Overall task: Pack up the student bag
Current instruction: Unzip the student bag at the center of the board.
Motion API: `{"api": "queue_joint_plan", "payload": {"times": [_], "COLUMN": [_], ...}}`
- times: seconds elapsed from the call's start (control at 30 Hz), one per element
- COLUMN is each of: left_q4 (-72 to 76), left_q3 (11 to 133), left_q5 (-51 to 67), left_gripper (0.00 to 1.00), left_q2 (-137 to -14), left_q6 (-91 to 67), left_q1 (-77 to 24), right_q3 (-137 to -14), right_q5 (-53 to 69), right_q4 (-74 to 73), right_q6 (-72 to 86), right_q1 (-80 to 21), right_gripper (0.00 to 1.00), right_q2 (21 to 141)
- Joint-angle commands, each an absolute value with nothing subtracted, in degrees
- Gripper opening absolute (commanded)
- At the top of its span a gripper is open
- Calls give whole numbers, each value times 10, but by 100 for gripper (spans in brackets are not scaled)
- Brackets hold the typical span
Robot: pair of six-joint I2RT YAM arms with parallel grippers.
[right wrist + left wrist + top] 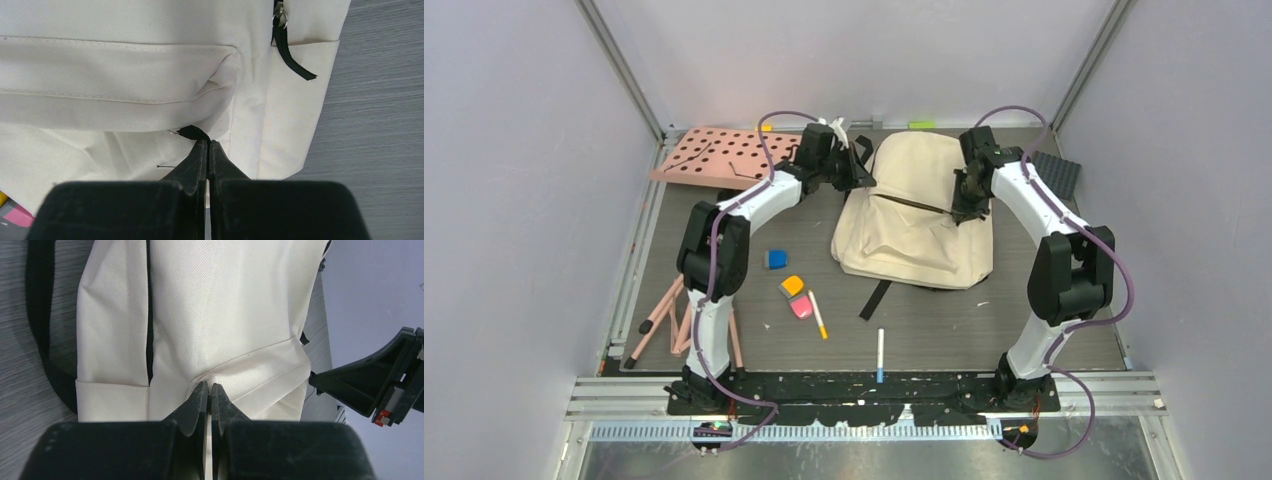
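The student bag (pixel 919 215), a big cream backpack, lies flat on the dark table right of centre. My left gripper (pixel 864 180) is at the bag's upper left edge. In the left wrist view its jaws (pixel 210 387) are shut, pinching a puckered fold of cream fabric (pixel 225 315) at a seam. My right gripper (pixel 969 205) sits on the bag's dark zipper line. In the right wrist view its jaws (pixel 207 143) are shut on a small black zipper pull (pixel 194 132) under a pocket flap. Another black pull strap (pixel 292 55) hangs near the bag's side.
In front of the bag lie a blue cube (pixel 775 259), an orange eraser (pixel 792 286), a pink eraser (pixel 801 307), two pens (pixel 819 315) (pixel 880 355) and a loose black strap (pixel 876 298). A pink perforated board (pixel 724 155) is at the back left, a pink stand (pixel 664 320) by the left arm.
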State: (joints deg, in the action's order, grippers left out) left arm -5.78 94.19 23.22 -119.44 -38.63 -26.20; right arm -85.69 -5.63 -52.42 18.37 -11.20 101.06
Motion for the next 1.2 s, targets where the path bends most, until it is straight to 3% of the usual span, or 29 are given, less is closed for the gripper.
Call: {"api": "queue_joint_plan", "payload": {"times": [0.0, 0.63, 0.67, 0.73, 0.8, 0.87, 0.97, 1.17], "left_q4": [-60, -96, -97, -110, -119, -120, -120, -143], "left_q3": [936, 953, 959, 968, 968, 955, 928, 869], "left_q5": [198, 203, 212, 223, 231, 236, 238, 253], "left_gripper": [0, 0, 2, 23, 42, 53, 62, 67], "left_q2": [-1151, -1149, -1149, -1146, -1137, -1120, -1089, -1048], "left_q6": [-355, -310, -306, -293, -288, -288, -282, -277], "left_q1": [-243, -244, -246, -251, -255, -257, -264, -285], "right_q3": [-819, -775, -779, -791, -807, -829, -859, -907], "right_q5": [-72, -50, -38, 25, 56, 79, 102, 83], "right_q4": [-552, -534, -533, -531, -528, -523, -510, -490], "right_q6": [188, 187, 179, 165, 152, 139, 103, 17], "right_q1": [-60, -21, -21, -21, -22, -24, -34, -98], "right_gripper": [1, 1, 1, 6, 18, 33, 49, 56], "right_q2": [969, 972, 970, 960, 946, 933, 919, 932]}}
